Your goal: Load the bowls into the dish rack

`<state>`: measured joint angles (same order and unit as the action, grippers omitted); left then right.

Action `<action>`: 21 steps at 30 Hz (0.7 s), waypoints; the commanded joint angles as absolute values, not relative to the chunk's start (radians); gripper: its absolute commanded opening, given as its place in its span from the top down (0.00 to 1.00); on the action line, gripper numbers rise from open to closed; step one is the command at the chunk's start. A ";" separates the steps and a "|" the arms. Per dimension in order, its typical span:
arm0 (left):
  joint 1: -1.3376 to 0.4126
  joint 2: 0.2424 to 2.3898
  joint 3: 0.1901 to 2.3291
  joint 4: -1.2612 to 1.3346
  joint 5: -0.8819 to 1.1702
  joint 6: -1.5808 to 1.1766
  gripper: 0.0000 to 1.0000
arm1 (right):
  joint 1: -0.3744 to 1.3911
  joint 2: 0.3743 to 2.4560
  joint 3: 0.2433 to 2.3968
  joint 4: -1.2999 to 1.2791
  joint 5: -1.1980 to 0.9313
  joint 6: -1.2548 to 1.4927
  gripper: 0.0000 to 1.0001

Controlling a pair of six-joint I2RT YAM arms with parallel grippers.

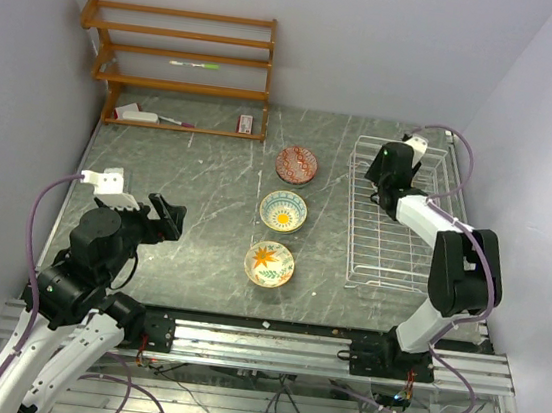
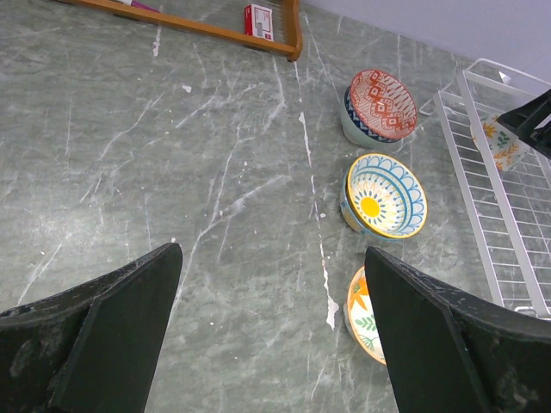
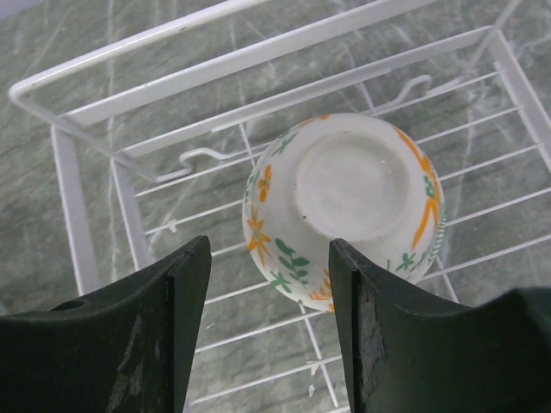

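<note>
Three bowls stand upright in a column on the grey table: a red-brown one [image 1: 296, 165] [image 2: 383, 105], a teal-yellow one [image 1: 284, 211] [image 2: 386, 195] and an orange floral one [image 1: 269, 263] [image 2: 365, 315]. The white wire dish rack [image 1: 397, 244] [image 2: 486, 194] [image 3: 86, 224] lies to their right. A cream bowl with orange and green flowers [image 3: 344, 202] [image 2: 499, 142] sits upside down in the rack's far left corner. My right gripper [image 1: 382, 176] [image 3: 269, 249] is open just above it and holds nothing. My left gripper [image 1: 162, 215] [image 2: 271, 254] is open and empty, left of the bowls.
A brown wooden shelf unit [image 1: 183, 64] [image 2: 215, 30] stands at the back left with a small red box [image 1: 246, 123] [image 2: 263, 19] and pens on it. White walls close in on the left, back and right. The rack lies close to the right wall.
</note>
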<state>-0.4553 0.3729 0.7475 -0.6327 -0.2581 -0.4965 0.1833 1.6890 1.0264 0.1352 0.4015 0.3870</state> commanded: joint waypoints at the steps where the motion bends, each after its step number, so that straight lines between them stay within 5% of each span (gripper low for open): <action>1: -0.453 0.370 0.773 -0.612 -0.243 -0.482 0.02 | 0.181 1.715 1.016 0.200 0.535 0.400 0.43; 14: -0.452 0.368 0.773 -0.614 -0.246 -0.484 0.02 | 0.179 1.779 1.028 0.261 0.889 0.382 0.44; 21: -0.453 0.364 0.773 -0.614 -0.244 -0.484 0.02 | 0.165 1.765 1.022 0.243 0.895 0.395 0.44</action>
<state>-0.4553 0.3729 0.7475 -0.6327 -0.2581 -0.4965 0.1726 1.7660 1.0172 0.2462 0.8276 0.3798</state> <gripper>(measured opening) 0.984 0.556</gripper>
